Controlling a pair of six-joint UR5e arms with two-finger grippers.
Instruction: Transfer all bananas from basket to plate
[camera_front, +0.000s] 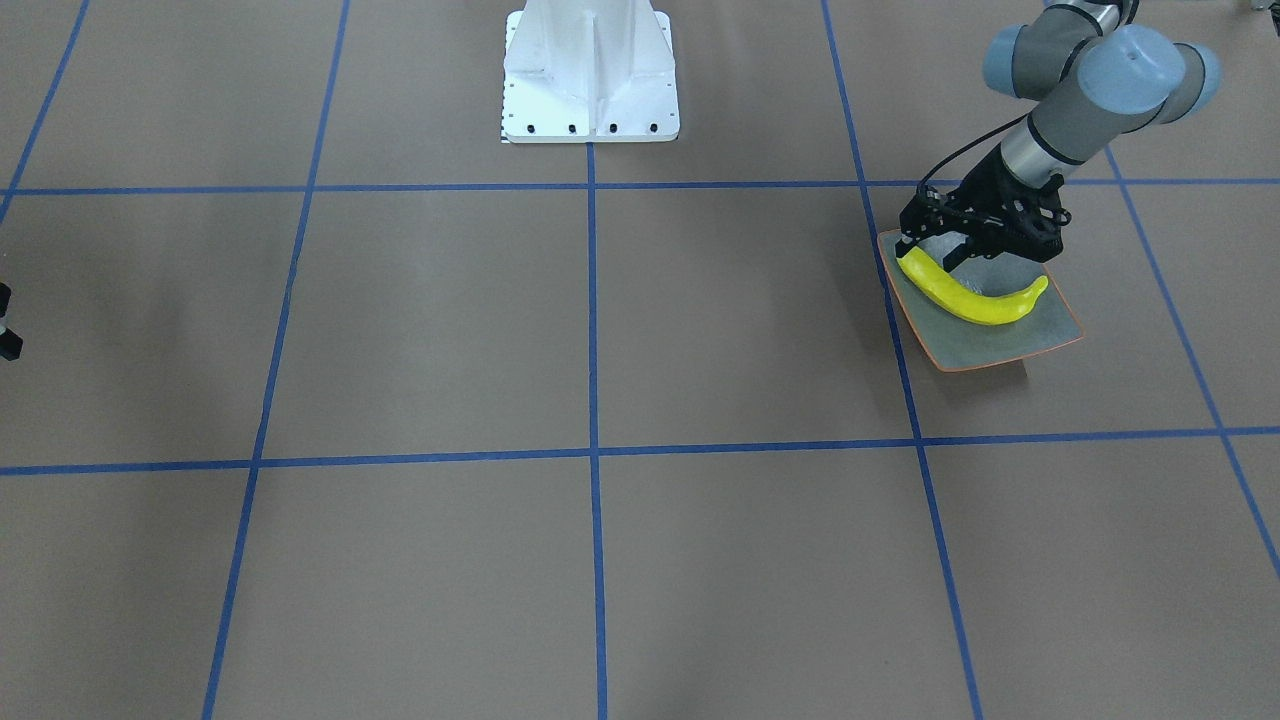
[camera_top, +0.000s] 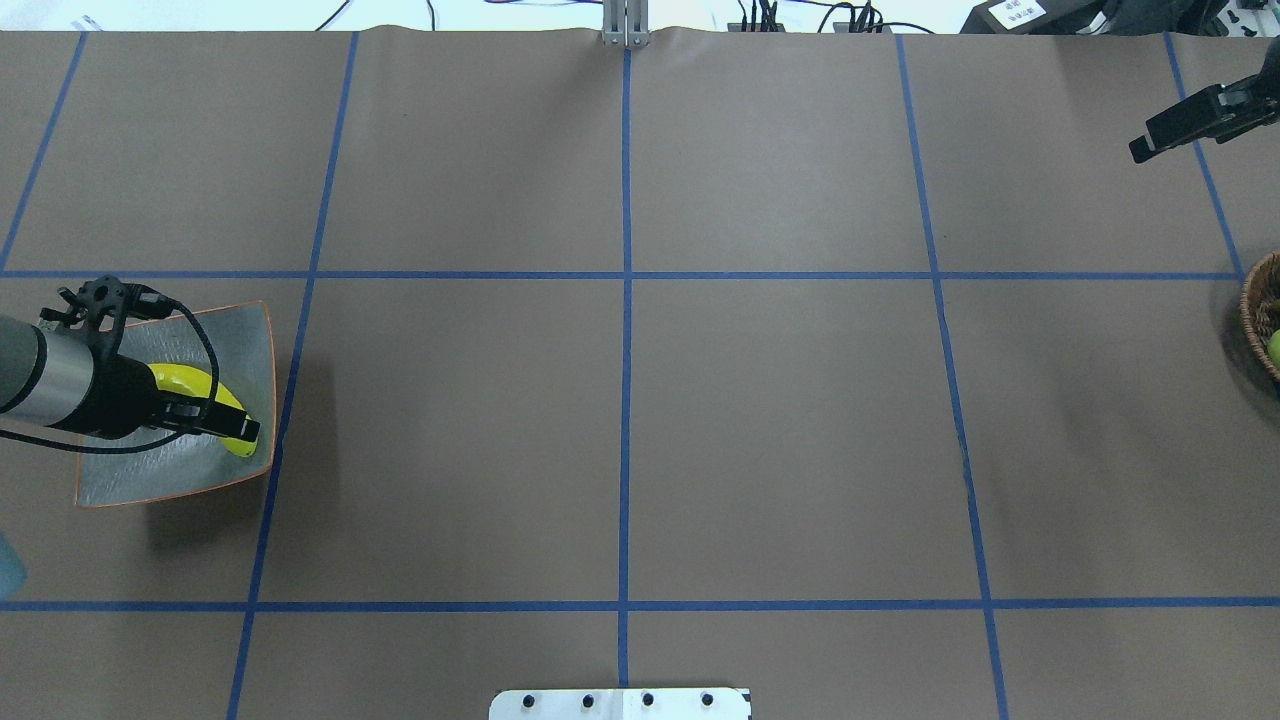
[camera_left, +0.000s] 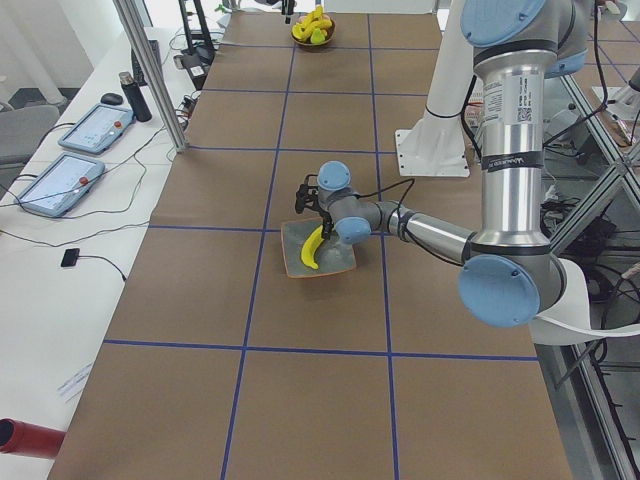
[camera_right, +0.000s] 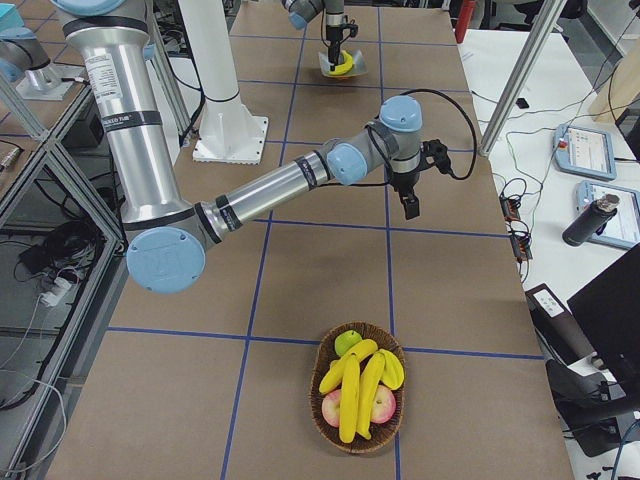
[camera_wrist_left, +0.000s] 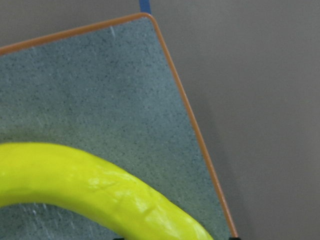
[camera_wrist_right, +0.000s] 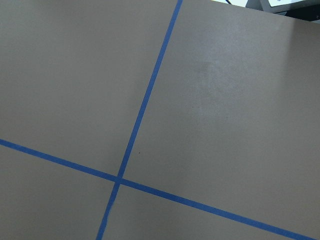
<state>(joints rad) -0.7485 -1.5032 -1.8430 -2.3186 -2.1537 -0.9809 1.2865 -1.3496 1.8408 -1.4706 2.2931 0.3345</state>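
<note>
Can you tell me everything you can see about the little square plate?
The plate is small, square and grey-green with dark speckles. It has a thin orange rim and upturned edges, and it looks like glazed ceramic. It sits on the brown table, on the robot's left side. One yellow banana lies curved across it. The left tool is down at one end of the banana, over the plate. It is not touching the plate.

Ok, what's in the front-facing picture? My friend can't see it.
A yellow banana lies on a square plate at the picture's right, with the left gripper low over one end. The rest is mostly brown table with blue lines.
</note>
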